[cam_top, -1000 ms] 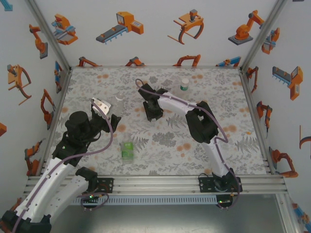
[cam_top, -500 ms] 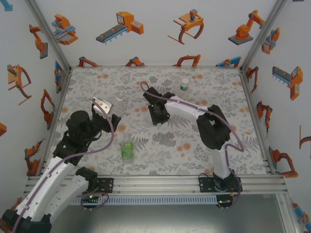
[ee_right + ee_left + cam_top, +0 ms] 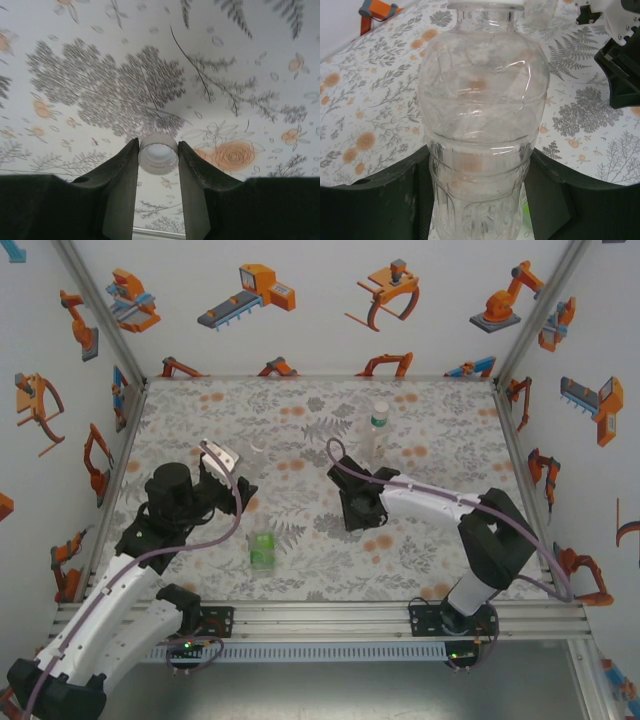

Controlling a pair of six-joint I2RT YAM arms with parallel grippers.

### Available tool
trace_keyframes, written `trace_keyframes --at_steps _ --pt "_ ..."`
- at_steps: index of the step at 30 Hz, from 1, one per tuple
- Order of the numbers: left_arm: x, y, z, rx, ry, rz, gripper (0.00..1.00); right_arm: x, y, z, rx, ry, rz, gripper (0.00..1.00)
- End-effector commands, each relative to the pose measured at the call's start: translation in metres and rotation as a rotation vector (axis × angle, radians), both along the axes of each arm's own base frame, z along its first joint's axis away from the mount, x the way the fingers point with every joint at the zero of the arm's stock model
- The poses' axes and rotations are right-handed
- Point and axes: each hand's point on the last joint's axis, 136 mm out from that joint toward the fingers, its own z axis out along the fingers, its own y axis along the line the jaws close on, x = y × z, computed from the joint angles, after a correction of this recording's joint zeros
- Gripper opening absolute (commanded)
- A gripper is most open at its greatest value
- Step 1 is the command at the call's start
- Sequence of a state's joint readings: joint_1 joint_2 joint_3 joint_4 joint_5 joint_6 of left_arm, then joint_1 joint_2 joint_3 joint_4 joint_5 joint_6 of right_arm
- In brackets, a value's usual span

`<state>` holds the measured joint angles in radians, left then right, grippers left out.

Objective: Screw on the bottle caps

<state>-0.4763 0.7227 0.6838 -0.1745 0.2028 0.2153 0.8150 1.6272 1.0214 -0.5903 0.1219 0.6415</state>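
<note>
- Since the earlier frame, your right arm has pulled back from the middle of the grey-and-orange floral printed mat (image 3: 450, 440) toward the near right. Its elbow now juts far out to the right, and the right gripper (image 3: 360, 512) sits lower over the mat's centre.
- Your right gripper's dark fingers (image 3: 120, 185) stand narrow, pinching a small round white plastic cap (image 3: 158, 155) by its sides just above the mat.
- Your left arm has eased slightly forward. Its forearm reaches up from the near-left corner, with the left gripper (image 3: 225, 458) pointing toward the far right.
- Your left gripper's fingers are closed on the lower body of a clear ribbed plastic bottle (image 3: 485, 125), neck up in the wrist view, with a white rim (image 3: 485, 4) at its top.
- You have a tall clear bottle with a green neck band (image 3: 378, 430) standing upright beyond the right gripper, apart from it.
- You have a short green-tinted plastic bottle (image 3: 262, 550) standing on the mat between the two arms, touched by neither gripper.
</note>
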Motion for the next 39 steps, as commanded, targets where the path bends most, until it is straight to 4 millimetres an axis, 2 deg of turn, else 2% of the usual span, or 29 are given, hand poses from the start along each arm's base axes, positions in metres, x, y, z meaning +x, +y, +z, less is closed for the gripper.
trace_keyframes --at_steps 1,8,12,16,19,23,26,39 --pt "-0.009 -0.015 0.012 0.002 -0.062 -0.119 0.00 -0.009 0.001 0.000 0.036 -0.022 -0.050 0.35" --pt "-0.007 -0.029 0.022 0.041 -0.111 -0.194 0.00 -0.024 -0.003 -0.016 0.018 0.001 -0.051 0.35" --pt "-0.003 -0.038 0.022 0.096 -0.127 -0.230 0.00 -0.025 -0.007 -0.021 -0.006 0.000 -0.051 0.41" --pt "0.001 -0.044 0.016 0.124 -0.133 -0.257 0.00 -0.024 -0.005 -0.020 -0.008 0.002 -0.047 0.48" --pt "0.005 -0.042 0.005 0.125 -0.114 -0.231 0.00 -0.021 -0.003 -0.010 -0.004 -0.007 -0.044 0.51" --pt "0.007 -0.036 -0.003 0.104 -0.103 -0.185 0.00 -0.017 0.000 0.011 0.022 -0.039 -0.042 0.51" --pt "0.007 -0.033 -0.001 0.109 -0.106 -0.171 0.00 -0.017 0.002 0.021 0.049 -0.051 -0.037 0.50" --pt "0.005 -0.031 0.002 0.103 -0.109 -0.164 0.00 -0.026 0.007 0.000 0.067 0.019 -0.058 0.44"
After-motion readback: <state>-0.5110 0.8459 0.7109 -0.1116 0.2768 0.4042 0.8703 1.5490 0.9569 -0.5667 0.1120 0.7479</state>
